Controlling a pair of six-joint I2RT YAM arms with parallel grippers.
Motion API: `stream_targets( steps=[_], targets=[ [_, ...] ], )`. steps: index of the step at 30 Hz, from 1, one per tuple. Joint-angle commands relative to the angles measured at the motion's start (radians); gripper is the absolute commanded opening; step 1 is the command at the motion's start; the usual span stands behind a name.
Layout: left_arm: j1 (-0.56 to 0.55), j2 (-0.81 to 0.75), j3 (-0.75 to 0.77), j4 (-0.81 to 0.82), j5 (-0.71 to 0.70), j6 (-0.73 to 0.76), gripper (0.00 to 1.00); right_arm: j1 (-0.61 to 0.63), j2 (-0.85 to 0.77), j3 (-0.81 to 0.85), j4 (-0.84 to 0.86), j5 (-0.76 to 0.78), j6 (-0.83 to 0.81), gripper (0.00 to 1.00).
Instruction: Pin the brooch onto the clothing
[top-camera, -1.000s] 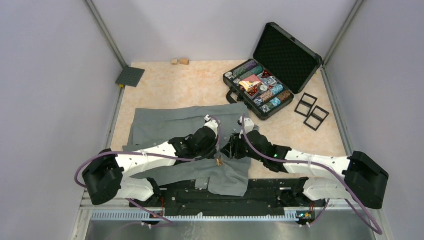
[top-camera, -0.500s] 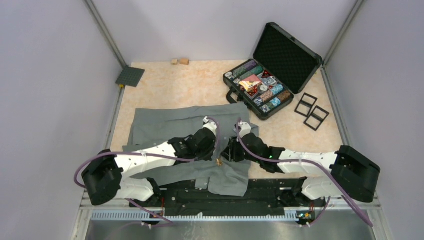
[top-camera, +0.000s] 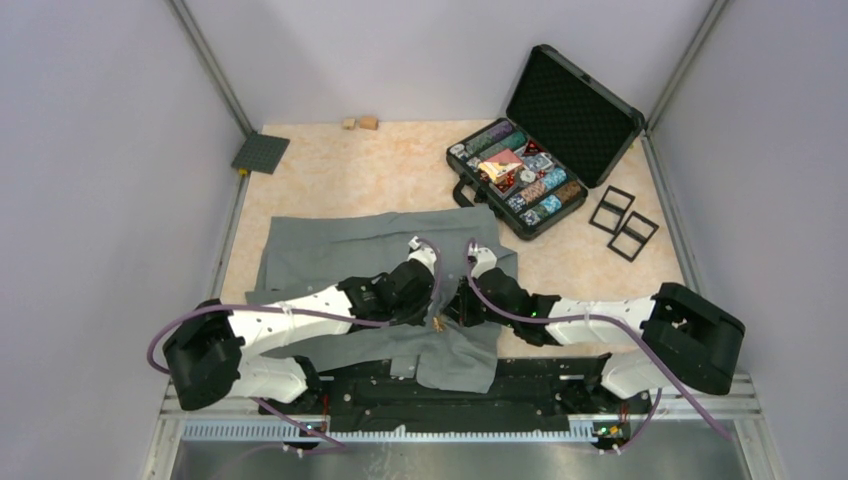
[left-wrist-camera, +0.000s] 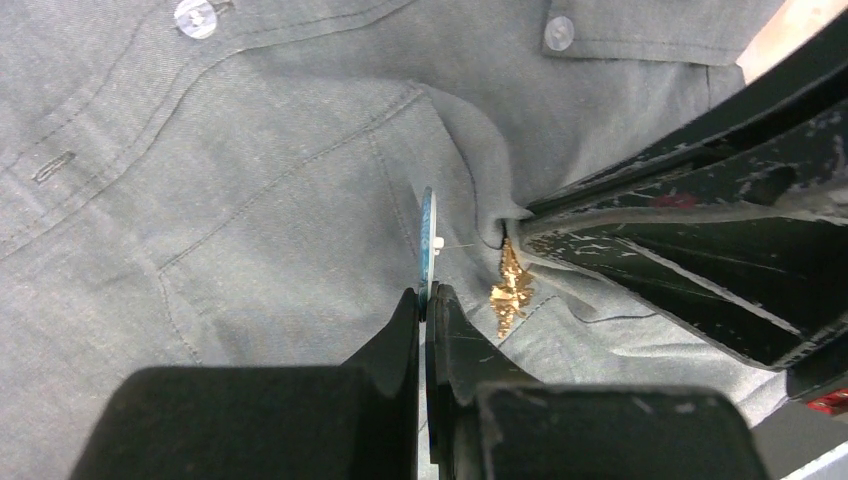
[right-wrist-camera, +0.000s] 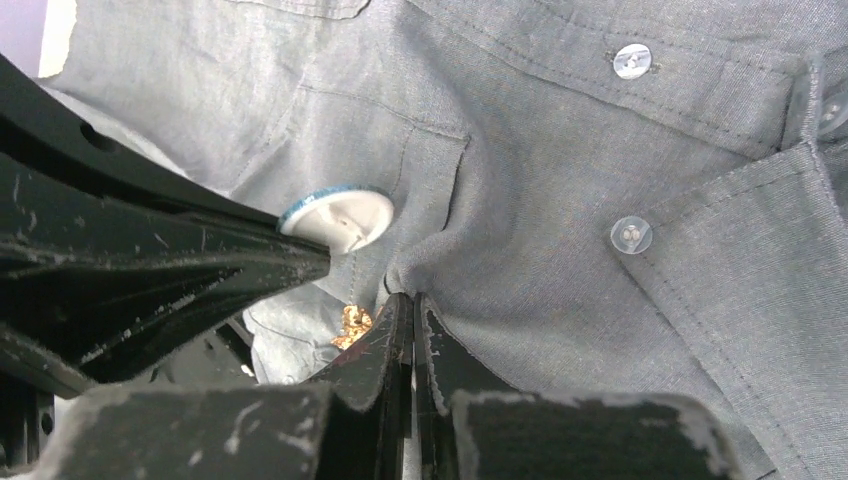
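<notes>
The grey shirt (top-camera: 330, 250) lies flat at the near middle of the table. My left gripper (left-wrist-camera: 424, 295) is shut on the brooch (left-wrist-camera: 427, 235), a round badge with a blue rim and white back, held edge-on with its thin pin pointing at a raised fold of cloth. My right gripper (right-wrist-camera: 405, 300) is shut on that fold of shirt (right-wrist-camera: 560, 180), pinching it up. The brooch (right-wrist-camera: 340, 215) sits just left of the fold, close to touching. From above, the left gripper (top-camera: 428, 300) and the right gripper (top-camera: 455, 305) meet tip to tip.
A small gold ornament (left-wrist-camera: 510, 285) lies on the shirt below the fold. An open black case (top-camera: 530, 180) of chips stands at the back right, with two black frames (top-camera: 622, 222) beside it. A dark plate (top-camera: 260, 153) and wooden blocks (top-camera: 360, 123) lie at the back.
My right arm has come down, bringing its gripper to the fold close to the left gripper. The left arm has barely moved.
</notes>
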Motion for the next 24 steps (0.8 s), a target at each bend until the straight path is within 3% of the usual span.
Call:
stream_targets(
  steps=[1,16,24],
  targets=[
    [-0.029,0.022,0.048,0.002,-0.021,-0.003,0.00,0.013,0.003,-0.006,0.068,0.010,0.004,0.00],
    [-0.053,0.111,0.098,-0.019,-0.045,-0.020,0.00,0.013,-0.107,-0.091,0.156,0.026,0.009,0.00],
    [-0.055,0.120,0.115,-0.026,-0.039,0.001,0.00,0.013,-0.087,-0.082,0.184,-0.003,-0.009,0.00]
  ],
)
